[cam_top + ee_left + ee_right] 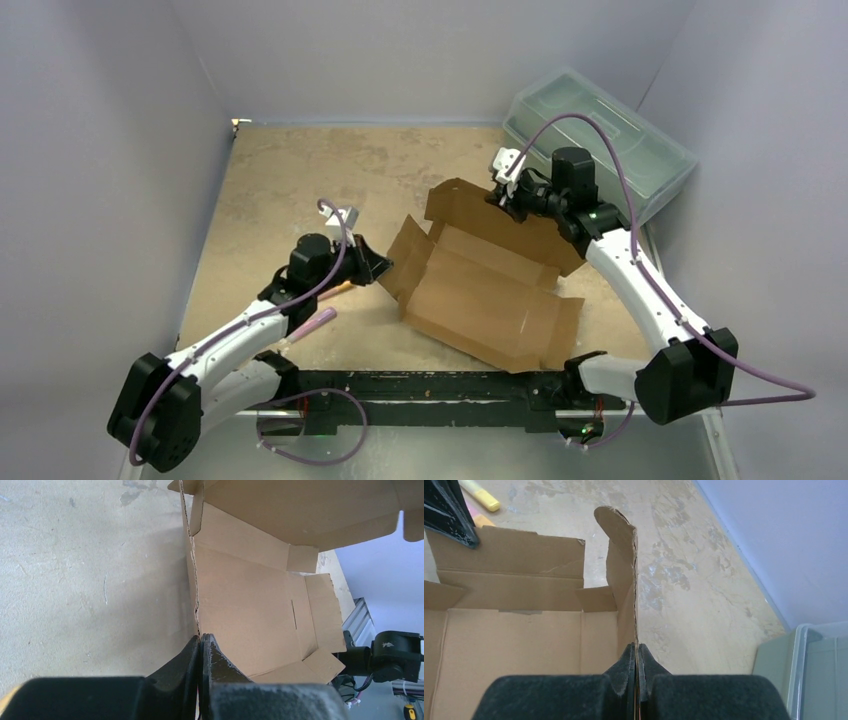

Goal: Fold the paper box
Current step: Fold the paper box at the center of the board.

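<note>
From above, we see the paper box (480, 290) lying half-open on the table (290, 170), just beside the plastic toolbox (600, 130). The right gripper (497, 198) pinches the flap nearest the toolbox, and the left gripper (378, 268) bites the edge farthest from it.

On the left wrist cam, we've got the fingers clamped tight on the box's raised side wall.

On the right wrist cam, the fingers squeeze a thin upright flap, with the toolbox corner close by.

Plain brown box (480, 290); mottled sandy table (300, 180) with paler blotches; translucent grey-green toolbox (650, 150) far right; purple cables (575, 116); yellow marker (481, 496).
</note>
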Motion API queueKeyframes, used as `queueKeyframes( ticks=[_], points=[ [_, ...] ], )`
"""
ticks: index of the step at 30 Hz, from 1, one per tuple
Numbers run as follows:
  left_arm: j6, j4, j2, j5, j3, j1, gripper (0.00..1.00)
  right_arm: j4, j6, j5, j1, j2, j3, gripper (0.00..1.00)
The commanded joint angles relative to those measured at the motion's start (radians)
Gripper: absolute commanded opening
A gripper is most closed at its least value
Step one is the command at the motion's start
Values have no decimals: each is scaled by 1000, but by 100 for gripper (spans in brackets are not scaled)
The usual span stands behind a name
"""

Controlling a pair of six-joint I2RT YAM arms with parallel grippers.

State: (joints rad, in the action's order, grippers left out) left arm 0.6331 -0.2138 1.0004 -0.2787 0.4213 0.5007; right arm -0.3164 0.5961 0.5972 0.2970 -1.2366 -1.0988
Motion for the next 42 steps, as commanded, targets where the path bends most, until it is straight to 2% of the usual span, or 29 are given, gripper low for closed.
queueKeyframes(
  ticks=[1, 12, 33, 42],
  points=[
    [16, -8, -63, 34, -3, 12, 0, 29, -1, 58, -15, 13, 16, 0],
    [13, 25, -68, 55, 35, 33, 0, 51, -27, 112, -16, 0, 44, 0],
    [-22, -41, -78, 43, 9, 48, 0, 27, 3, 116, -15, -8, 50, 0],
    [-47, 19, -80, 33, 28, 48, 0, 2, 44, 138, -16, -21, 52, 0]
  ],
)
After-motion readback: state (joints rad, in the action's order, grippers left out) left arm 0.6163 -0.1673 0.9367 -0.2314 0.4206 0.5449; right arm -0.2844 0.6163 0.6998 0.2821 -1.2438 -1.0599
